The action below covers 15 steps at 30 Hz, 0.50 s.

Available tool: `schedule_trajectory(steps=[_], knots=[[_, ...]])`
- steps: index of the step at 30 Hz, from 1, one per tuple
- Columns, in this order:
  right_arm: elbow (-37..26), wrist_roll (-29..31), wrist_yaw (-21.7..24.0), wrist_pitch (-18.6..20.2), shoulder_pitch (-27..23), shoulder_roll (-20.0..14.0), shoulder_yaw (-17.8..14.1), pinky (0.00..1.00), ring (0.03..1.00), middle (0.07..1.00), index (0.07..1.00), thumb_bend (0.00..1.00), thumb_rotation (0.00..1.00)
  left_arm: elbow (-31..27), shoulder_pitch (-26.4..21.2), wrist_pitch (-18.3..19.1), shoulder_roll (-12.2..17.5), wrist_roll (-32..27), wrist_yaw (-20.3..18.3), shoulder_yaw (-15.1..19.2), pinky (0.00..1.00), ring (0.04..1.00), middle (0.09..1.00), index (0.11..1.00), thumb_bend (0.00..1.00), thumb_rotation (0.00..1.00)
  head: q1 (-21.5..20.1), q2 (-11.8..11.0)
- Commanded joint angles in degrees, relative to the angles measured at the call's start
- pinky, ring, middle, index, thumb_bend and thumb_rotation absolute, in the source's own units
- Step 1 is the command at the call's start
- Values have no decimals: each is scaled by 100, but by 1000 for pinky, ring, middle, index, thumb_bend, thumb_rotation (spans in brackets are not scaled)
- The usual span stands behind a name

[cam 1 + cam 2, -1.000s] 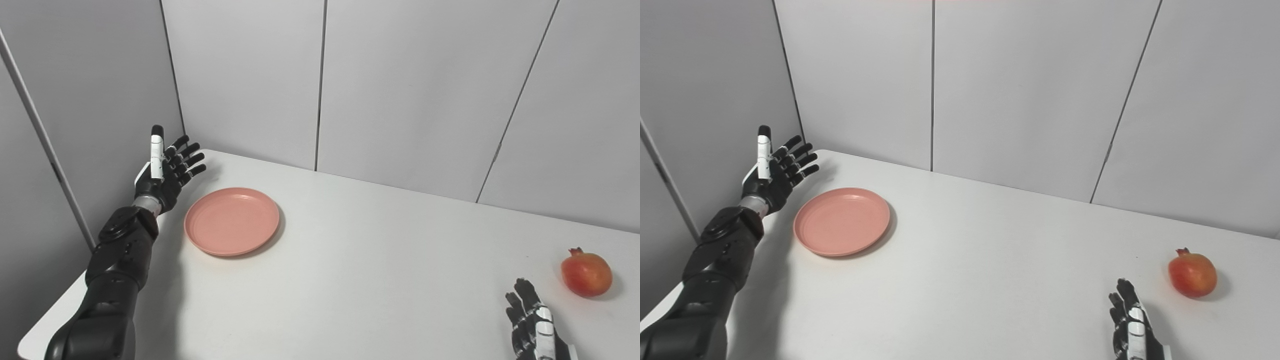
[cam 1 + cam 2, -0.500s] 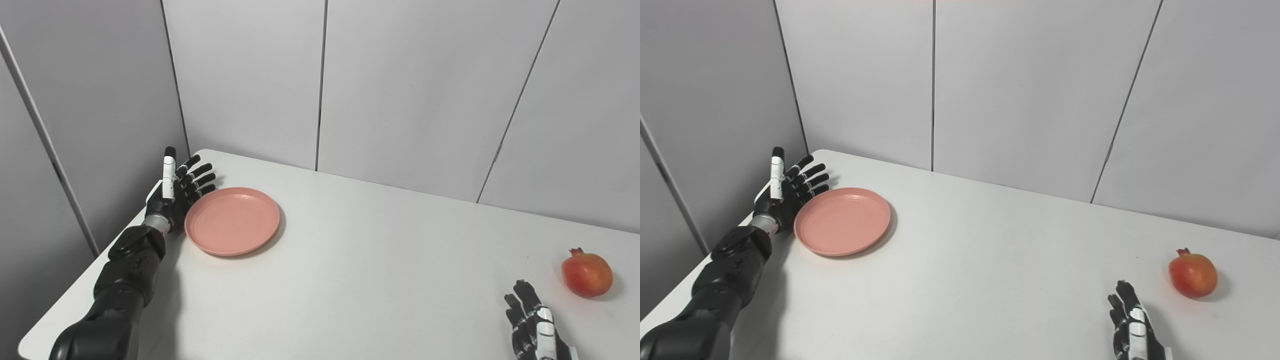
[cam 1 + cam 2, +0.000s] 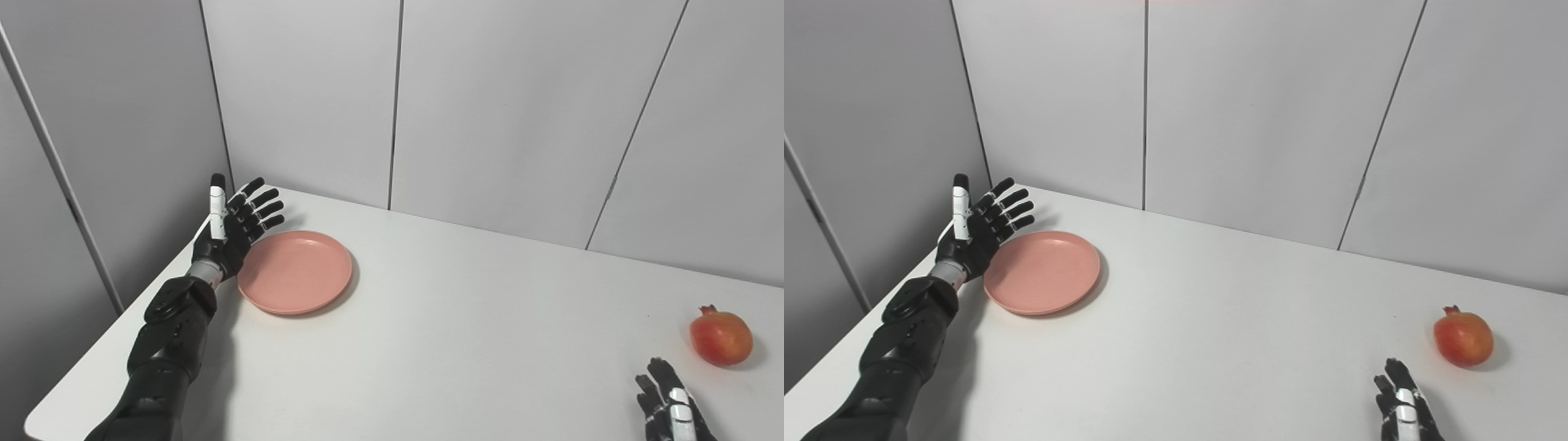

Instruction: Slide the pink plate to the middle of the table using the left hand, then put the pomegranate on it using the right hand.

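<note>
A: We see a round, shallow pink plastic plate [image 3: 294, 272] lying flat near the far left corner of a plain white tabletop [image 3: 429, 343], not yet in the middle.

B: Our black left hand [image 3: 233, 229] stands edge-on right against the plate's left rim, fingers [image 3: 264, 208] spread and straight, grasping nothing. We cannot tell for sure whether the palm is touching the rim.

A: So we judge the first step is in hand: the slide. The next move calls for pressing the hand sideways against the rim and pushing the plate rightward toward the centre, keeping it flat.

B: The round red-orange pomegranate [image 3: 721, 335] sits well apart at the right side of the tabletop. Our right hand [image 3: 674, 410] waits near it at the bottom edge, fingers released and empty, not touching the fruit.

A: We find no brand, label or writing anywhere; the grey wall panels [image 3: 502, 104] are blank.
</note>
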Motion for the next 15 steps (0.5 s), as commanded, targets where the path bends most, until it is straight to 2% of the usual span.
schedule_trajectory(steps=[1,3,6,9,15], knots=[[32,-20,8,134,294,-1,-10,973,916,913,817,502,669,-396,-135,189,-27,-268,-82,101,811,802,806,874,999,1000,22,43],[-24,-26,-4,164,312,16,-12,956,907,904,806,496,631,-581,-81,384,-112,-410,-34,163,842,819,826,894,1000,1000,37,64],[-82,-108,-11,140,340,16,18,946,900,896,794,507,583,-723,-16,528,-187,-465,18,199,800,788,803,859,1000,1000,20,78],[-133,-225,29,41,373,-9,69,932,903,897,784,541,504,-845,66,661,-261,-502,-50,197,768,802,850,895,994,1000,9,94],[-190,-262,77,34,407,-30,51,932,909,900,793,537,496,-751,87,655,-273,-510,-154,177,778,817,865,908,991,1000,39,81]])
